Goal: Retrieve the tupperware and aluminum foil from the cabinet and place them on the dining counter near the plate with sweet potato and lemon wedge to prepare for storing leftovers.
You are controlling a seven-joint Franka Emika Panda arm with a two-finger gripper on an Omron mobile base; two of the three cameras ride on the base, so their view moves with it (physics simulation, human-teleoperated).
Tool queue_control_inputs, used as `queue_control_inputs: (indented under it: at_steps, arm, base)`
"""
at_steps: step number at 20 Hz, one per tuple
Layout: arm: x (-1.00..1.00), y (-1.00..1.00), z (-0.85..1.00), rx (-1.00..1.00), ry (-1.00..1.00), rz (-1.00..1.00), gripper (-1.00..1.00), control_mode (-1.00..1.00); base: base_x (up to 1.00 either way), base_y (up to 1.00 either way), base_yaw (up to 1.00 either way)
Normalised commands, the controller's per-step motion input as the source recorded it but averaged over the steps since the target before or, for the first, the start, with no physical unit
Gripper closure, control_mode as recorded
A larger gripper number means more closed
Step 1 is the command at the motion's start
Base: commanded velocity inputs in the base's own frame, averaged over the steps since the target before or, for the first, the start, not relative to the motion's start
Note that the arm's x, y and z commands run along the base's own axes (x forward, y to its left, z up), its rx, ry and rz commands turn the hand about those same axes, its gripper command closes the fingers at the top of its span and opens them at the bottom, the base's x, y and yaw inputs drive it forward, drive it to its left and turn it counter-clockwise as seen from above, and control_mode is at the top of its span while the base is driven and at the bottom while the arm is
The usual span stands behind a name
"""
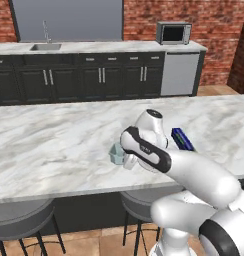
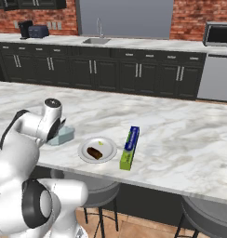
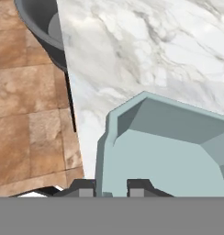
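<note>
The pale blue-grey tupperware is at the near edge of the marble dining counter, just left of the plate. On the plate lie a brown sweet potato and a small lemon wedge. My gripper is shut on the tupperware's near wall, one finger inside and one outside. In the left base view my hand and gripper cover only the right side of the tupperware. The aluminum foil box, blue and green, lies on the counter right of the plate; its blue end shows past my arm.
Grey bar stools stand under the counter's near edge, over the tiled floor. Dark cabinets, a sink and a microwave line the far wall. Bare marble stretches to the right of the foil box and behind it.
</note>
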Motion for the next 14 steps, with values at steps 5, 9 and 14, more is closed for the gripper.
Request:
queue_control_inputs:
  at_steps: [5,9,14]
  arm:
    - [0.4,-0.01,-0.52,0.0,0.01,0.02,1.0,-1.0]
    - [0.36,0.0,-0.47,0.0,0.0,0.06,1.0,-1.0]
    - [0.27,0.0,-0.41,0.0,0.0,0.08,1.0,-1.0]
  base:
    - [0.0,0.0,0.0]
    - [0.0,0.0,0.0]
    - [0.0,0.0,0.0]
